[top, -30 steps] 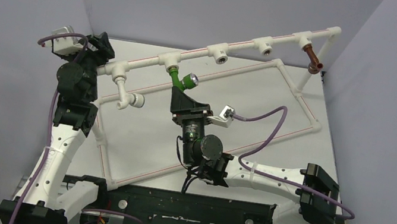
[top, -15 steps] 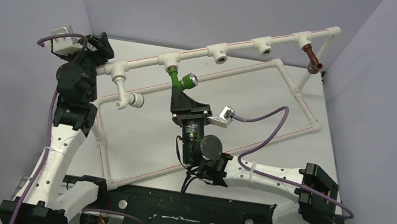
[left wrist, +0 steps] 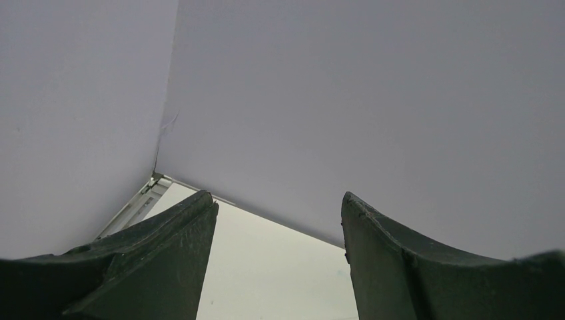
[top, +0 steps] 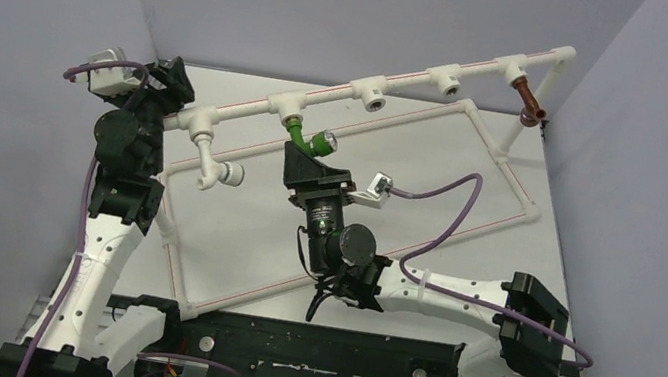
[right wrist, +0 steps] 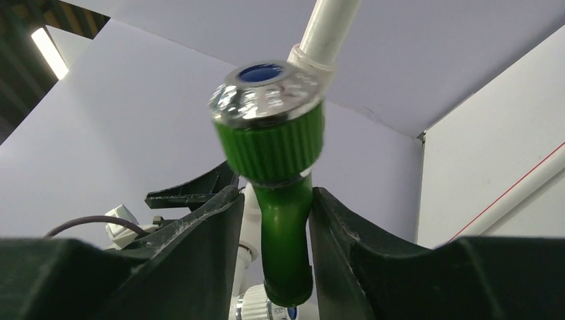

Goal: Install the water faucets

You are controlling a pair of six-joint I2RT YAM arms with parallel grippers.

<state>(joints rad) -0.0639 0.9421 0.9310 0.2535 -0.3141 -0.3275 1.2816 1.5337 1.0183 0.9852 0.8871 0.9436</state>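
Note:
The bright green faucet (top: pixel 301 132) hangs from a tee socket on the raised white pipe rail (top: pixel 408 81), its silver-rimmed end pointing right. My right gripper (top: pixel 307 156) is opening around its green stem just below the rail. In the right wrist view the green faucet (right wrist: pixel 273 147) stands between the fingers of the right gripper (right wrist: pixel 274 192). The reddish-brown faucet (top: pixel 530 98) hangs from the socket at the rail's far right end. My left gripper (top: pixel 173 82) is at the rail's left end. In the left wrist view the left gripper (left wrist: pixel 280 200) is open and empty.
The white pipe frame's base loop (top: pixel 504 175) lies on the table, with a white elbow spout (top: pixel 216 170) at the left. Two bare tee sockets (top: pixel 374 92) face forward on the rail. Grey walls stand close on three sides. A purple cable (top: pixel 447 217) loops beside the right arm.
My right gripper has opened slightly around the green faucet. The pipe rail has shifted a little with it. The left arm has barely moved.

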